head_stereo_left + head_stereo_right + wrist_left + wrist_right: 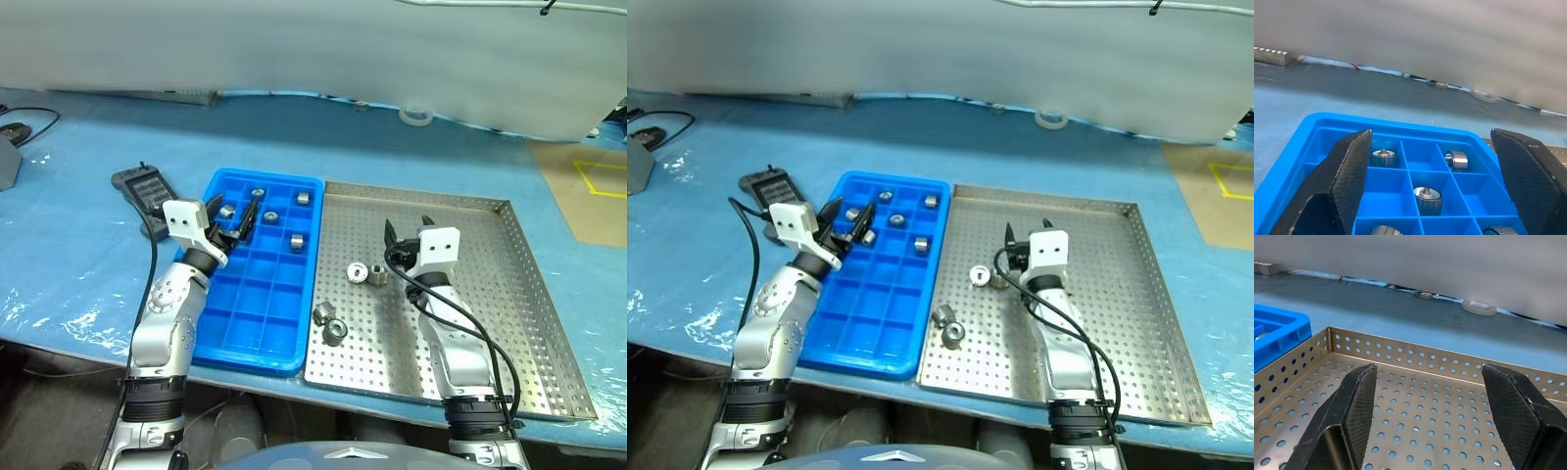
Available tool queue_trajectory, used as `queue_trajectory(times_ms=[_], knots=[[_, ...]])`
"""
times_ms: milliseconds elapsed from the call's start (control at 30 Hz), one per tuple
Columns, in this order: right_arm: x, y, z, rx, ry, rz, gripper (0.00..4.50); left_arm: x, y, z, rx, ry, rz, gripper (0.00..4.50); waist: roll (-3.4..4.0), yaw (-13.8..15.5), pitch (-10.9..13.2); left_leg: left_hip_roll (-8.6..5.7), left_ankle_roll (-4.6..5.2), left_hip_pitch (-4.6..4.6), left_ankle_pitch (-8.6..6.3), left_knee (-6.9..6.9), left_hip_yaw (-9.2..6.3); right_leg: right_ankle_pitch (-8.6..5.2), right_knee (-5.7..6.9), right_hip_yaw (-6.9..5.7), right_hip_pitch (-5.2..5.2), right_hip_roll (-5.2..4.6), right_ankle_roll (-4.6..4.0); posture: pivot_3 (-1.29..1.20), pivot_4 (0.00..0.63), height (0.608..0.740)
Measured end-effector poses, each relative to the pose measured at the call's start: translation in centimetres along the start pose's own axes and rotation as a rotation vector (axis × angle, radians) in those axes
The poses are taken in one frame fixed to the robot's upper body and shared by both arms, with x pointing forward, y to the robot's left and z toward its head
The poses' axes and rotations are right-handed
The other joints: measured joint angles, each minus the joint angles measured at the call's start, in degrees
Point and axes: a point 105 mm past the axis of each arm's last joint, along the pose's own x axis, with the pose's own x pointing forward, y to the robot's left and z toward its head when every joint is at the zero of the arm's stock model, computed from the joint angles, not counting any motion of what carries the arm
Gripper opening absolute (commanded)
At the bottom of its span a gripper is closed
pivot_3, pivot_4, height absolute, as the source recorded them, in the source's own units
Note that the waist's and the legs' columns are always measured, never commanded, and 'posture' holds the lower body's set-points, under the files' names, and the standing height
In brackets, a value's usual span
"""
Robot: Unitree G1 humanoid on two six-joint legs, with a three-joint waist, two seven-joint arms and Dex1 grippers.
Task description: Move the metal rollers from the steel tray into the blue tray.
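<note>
The blue tray [257, 315] lies left of the steel tray [490, 294], the two touching side by side. Several metal rollers [270, 215] sit in the blue tray's far compartments. Two rollers [357, 271] stand together near the steel tray's middle-left, and two more [335, 331] lie near its front left. My left gripper [233, 212] hovers open over the blue tray's far-left compartments, empty; in the left wrist view rollers [1427, 199] show between its fingers [1352, 166]. My right gripper [409, 230] is open and empty above the steel tray's perforated floor [1425, 431], to the right of the middle pair.
A black handheld controller [147, 196] lies just left of the blue tray's far corner. A roll of tape [415, 117] rests at the back of the blue table cover. A grey object [6, 162] with a cable sits at the far left edge.
</note>
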Motion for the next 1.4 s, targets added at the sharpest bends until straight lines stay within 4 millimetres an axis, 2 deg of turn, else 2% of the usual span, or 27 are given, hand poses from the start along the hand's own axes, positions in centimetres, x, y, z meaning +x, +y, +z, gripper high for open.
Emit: queue_trajectory(times_ms=[1100, 1233, 1333, 1400], knots=[[0.4, 0.3, 0.4, -0.009, -0.009, 0.023, 3.56, 0.0, 0.2, -0.4, -0.001, 0.011, -0.003, 4.08, 0.00, 0.1, 0.0, 0.00, 0.00, 0.00, 0.00, 0.00, -0.01, 0.00, 0.01, 0.00, 0.00, 0.00, 0.00, 0.08, 0.150, 0.740], [1.1, 0.2, 1.1, -0.036, -0.030, 0.056, 3.56, 0.8, 1.1, 0.5, 0.019, 0.003, -0.005, 4.08, 0.00, 0.1, 0.0, 0.00, -0.05, 0.02, 0.03, 0.02, -0.01, 0.00, 0.07, 0.00, 0.00, 0.01, 0.00, 0.06, 0.150, 0.740], [1.6, -0.3, 1.6, -0.070, -0.041, 0.087, 3.56, 1.3, 0.9, 1.5, 0.079, 0.029, -0.096, 4.08, 0.01, 0.2, 0.0, -0.04, -0.04, 0.02, 0.03, 0.03, 0.01, 0.00, 0.08, 0.00, 0.01, 0.00, -0.01, 0.04, 0.150, 0.740], [1.7, -0.9, 1.8, -0.088, -0.040, 0.108, 3.56, 1.6, -0.1, 1.6, 0.105, 0.063, -0.191, 4.08, 0.01, 0.3, 0.0, -0.09, -0.03, 0.01, 0.02, 0.03, 0.03, 0.01, 0.08, 0.00, 0.01, 0.00, -0.01, 0.02, 0.150, 0.740]])
